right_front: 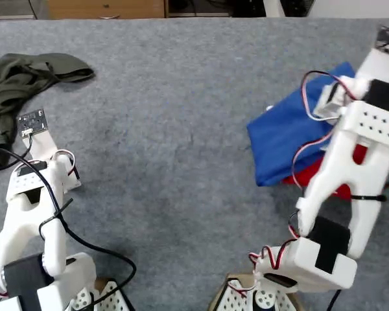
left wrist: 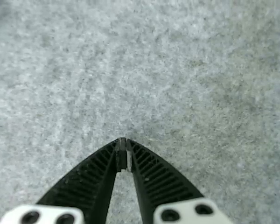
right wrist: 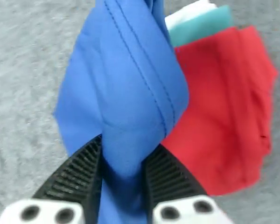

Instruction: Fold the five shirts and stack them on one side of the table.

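**Right side.** The right gripper (right wrist: 123, 161) is clamped on a bunched fold of the blue shirt (right wrist: 126, 88). The blue shirt lies over the red shirt (right wrist: 224, 116), with teal and white layers (right wrist: 198, 23) showing beside the red. By judgement, four shirts are gathered here, and the blue one is not yet laid flat.

**Far left.** The olive shirt (right_front: 19, 84) lies crumpled and unfolded. The left gripper (left wrist: 123, 151), jaws together on nothing, hangs over the bare grey table (right_front: 181, 116).

**Room.** The middle is open, while the pile sits hard toward the right side.
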`<state>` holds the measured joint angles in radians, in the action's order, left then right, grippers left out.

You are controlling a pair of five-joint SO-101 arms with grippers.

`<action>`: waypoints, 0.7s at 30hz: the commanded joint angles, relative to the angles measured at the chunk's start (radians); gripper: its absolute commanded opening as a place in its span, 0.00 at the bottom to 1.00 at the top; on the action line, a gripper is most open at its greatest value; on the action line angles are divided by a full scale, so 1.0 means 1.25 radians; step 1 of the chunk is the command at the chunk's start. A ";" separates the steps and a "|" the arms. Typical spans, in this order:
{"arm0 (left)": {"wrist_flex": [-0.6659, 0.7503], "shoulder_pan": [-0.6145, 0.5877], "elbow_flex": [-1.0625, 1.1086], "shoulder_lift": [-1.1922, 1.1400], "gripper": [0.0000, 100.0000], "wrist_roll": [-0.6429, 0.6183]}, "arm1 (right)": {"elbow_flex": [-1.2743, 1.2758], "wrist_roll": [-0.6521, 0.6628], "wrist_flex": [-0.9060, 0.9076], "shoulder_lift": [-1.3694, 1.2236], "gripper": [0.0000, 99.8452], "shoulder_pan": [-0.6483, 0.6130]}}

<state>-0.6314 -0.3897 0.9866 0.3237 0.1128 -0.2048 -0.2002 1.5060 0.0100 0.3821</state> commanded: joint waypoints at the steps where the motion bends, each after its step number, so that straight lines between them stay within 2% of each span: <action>1: 0.002 -0.004 -0.011 0.007 0.02 0.005 | -0.035 0.018 -0.002 0.050 0.00 0.050; 7: 0.002 -0.004 -0.011 0.007 0.02 0.005 | 0.004 0.036 -0.064 0.050 0.00 0.109; 18: 0.001 -0.004 -0.011 0.007 0.02 0.005 | 0.041 0.052 -0.109 0.050 0.00 0.125; 21: 0.001 -0.004 -0.010 0.007 0.02 0.005 | 0.048 0.095 -0.142 0.048 0.00 0.149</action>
<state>-0.6314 -0.3897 0.9866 0.3237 0.1128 -0.1404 -0.1235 1.3755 0.0100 0.5247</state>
